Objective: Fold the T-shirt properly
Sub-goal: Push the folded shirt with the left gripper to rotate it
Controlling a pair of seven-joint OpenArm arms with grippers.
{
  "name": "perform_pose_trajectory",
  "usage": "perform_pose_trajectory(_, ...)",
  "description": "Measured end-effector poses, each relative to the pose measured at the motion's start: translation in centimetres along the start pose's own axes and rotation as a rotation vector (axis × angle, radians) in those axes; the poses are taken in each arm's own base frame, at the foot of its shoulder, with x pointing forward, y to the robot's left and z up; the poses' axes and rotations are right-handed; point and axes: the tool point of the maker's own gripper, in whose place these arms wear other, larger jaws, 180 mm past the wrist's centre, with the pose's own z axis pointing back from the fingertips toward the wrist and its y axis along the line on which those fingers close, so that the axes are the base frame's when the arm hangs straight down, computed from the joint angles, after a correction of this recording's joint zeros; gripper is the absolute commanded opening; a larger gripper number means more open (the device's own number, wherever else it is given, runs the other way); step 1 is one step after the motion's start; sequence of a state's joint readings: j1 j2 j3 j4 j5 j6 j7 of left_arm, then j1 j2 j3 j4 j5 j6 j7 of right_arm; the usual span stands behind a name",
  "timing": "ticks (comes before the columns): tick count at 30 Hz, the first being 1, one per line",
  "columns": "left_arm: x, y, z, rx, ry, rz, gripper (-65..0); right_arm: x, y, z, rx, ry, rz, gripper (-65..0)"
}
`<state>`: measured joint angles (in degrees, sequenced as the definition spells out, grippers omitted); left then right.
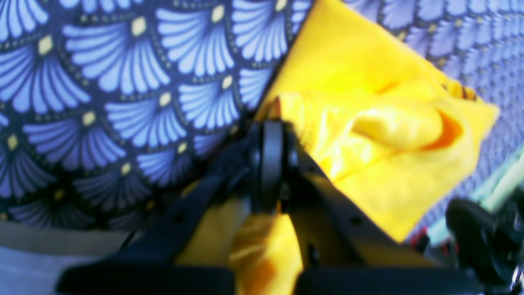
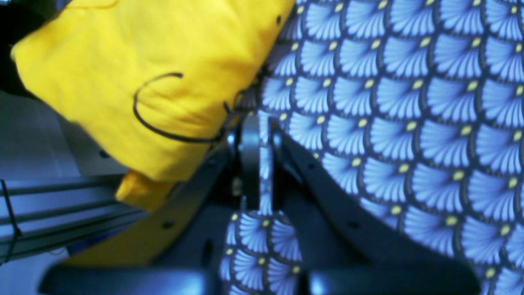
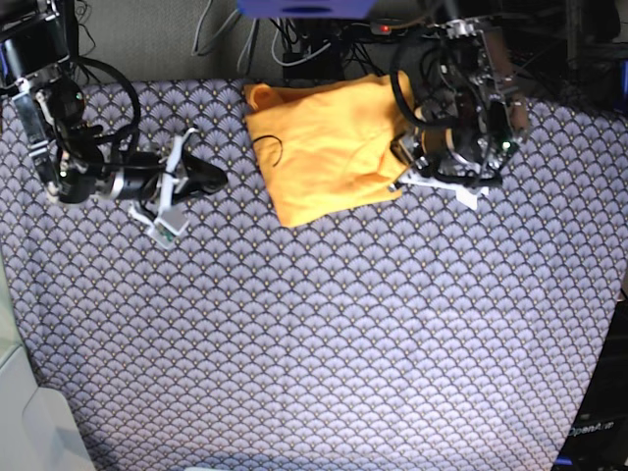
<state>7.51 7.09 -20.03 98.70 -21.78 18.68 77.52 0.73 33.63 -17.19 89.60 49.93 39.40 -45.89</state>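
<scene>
The yellow-orange T-shirt (image 3: 324, 147) lies folded in a rough block at the back middle of the patterned table cover (image 3: 324, 334). My left gripper (image 1: 272, 121) is at the shirt's right edge, its jaws shut, with nothing pinched at the tips. The base view shows this left gripper (image 3: 399, 149) above the cloth. My right gripper (image 2: 260, 123) is shut with nothing in it, over the bare cover just beside the collar side, where a thin dark line (image 2: 163, 133) curves. From the base view, the right gripper (image 3: 218, 179) stands a little left of the shirt.
Cables and dark equipment (image 3: 294, 39) crowd the table's back edge behind the shirt. A pale surface (image 3: 29, 432) lies off the cover's front left corner. The blue-grey scalloped cover spreads wide in front of both arms.
</scene>
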Motion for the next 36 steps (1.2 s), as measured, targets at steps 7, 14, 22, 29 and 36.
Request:
perform_pose_trajectory(7,0.8,-1.0,-2.3,-0.012,0.005,0.028,-65.0,-0.7,-0.5,0.8,-0.021,-0.001,-0.024,-63.1)
perform_pose_trajectory(14,3.4,-4.2,-3.6,-0.06,-0.028,0.017,-65.0,-1.7,-1.2,1.7,-0.045,0.024,-0.03,-63.1)
perform_pose_trajectory(22,6.7,-9.3,-5.9,-0.076,-0.084,-0.068,-65.0,-3.3,-0.1,1.2,-0.022,0.049,-0.058,-63.1)
perform_pose_trajectory(29,6.8,-15.8,-7.1,-0.25,-0.038,-0.029,-65.0,-4.4,0.5,1.1,-0.011,0.065,-0.08,-63.1)
perform_pose_trajectory(36,11.9,-18.3,0.9,-0.479,-0.186,-0.058,-65.0,-5.2,-0.3,1.3,-0.051,0.111,-0.043,-63.1)
